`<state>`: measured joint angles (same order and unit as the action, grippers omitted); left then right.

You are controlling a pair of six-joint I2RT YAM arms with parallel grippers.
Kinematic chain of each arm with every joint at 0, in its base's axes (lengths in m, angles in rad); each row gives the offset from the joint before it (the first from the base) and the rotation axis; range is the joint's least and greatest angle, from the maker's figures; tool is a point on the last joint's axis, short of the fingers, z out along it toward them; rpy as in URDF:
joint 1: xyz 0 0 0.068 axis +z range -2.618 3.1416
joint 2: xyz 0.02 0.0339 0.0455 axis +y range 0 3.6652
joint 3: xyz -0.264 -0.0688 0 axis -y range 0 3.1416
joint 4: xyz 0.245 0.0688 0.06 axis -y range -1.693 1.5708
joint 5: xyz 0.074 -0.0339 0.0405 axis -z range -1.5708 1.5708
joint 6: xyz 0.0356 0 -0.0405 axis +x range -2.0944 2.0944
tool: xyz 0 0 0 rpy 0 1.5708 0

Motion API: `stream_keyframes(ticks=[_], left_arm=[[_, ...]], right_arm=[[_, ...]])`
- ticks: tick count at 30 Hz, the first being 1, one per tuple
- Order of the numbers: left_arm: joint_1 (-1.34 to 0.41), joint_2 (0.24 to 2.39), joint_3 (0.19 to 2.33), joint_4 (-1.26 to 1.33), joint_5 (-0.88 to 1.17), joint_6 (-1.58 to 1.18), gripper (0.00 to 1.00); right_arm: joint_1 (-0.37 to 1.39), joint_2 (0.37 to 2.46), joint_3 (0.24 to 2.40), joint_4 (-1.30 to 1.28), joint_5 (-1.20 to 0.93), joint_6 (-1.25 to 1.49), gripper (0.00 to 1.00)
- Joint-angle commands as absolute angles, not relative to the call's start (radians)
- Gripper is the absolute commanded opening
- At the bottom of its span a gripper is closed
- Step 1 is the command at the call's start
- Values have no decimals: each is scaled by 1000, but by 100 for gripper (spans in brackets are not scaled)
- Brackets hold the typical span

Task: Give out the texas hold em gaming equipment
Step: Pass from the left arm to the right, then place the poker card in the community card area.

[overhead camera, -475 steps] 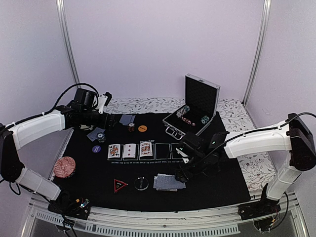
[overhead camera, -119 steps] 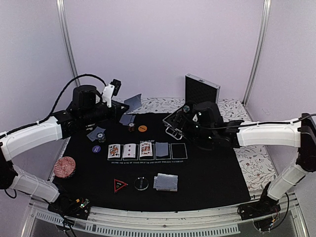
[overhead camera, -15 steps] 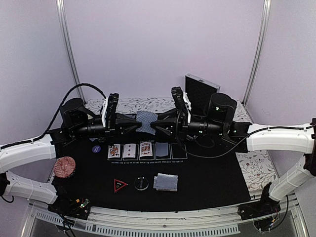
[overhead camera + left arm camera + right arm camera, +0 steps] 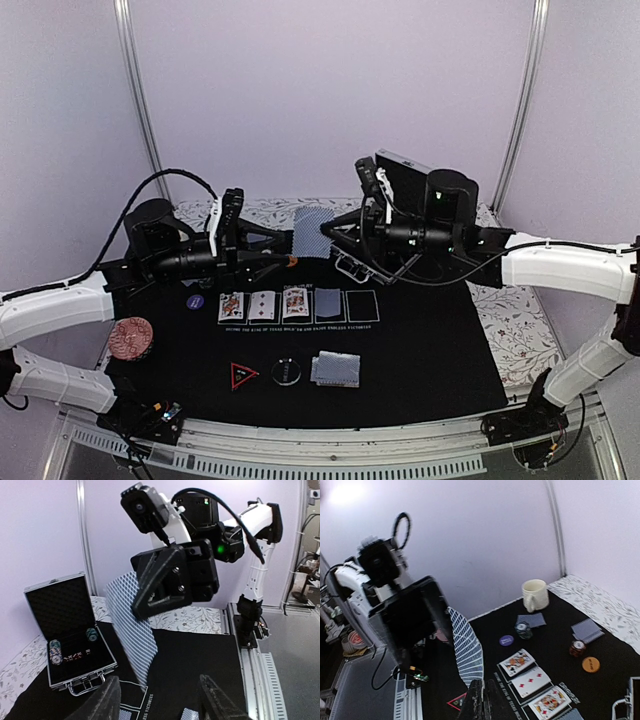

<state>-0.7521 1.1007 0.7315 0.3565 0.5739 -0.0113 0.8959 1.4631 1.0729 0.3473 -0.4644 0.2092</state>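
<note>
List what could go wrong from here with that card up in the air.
1. The right gripper pinches the card near one edge only; it may slip or bend and drop onto the face-up cards.
2. The open left gripper sits close beside the card and could clip it when moving.

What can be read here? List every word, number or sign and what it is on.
"VICTORIES": end of the white line printed on the black mat; the rest is too small.
Face-up cards: corner indices blurred.
Purple disc, orange disc, triangle marker: marks unreadable.
Raised playing card: patterned back only, no text.
</note>
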Motion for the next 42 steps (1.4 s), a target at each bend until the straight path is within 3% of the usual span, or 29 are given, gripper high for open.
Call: stream_keyframes(ticks=[1,6,16,25,35,42], left_arm=[[-747,1113,770,292,352,18,56],[-746,1150,802,217,54,41,68],[-747,1187,831,157,-119,42,90],[-745,1202,841,139,-136,47,93],[-745,1200,841,137,-141,50,93],[-746,1199,841,138,-138,54,93]], right_arm=[[764,1507,1191,-70,-398,281,2],[631,1622,1270,-457,-371,273,2],[542,1871,1287,-513,-563,255,2],[537,2022,1337,-447,-613,286,2],[533,2040,1332,-414,-523,344,7],[532,2052,1320,-339,-565,392,4]])
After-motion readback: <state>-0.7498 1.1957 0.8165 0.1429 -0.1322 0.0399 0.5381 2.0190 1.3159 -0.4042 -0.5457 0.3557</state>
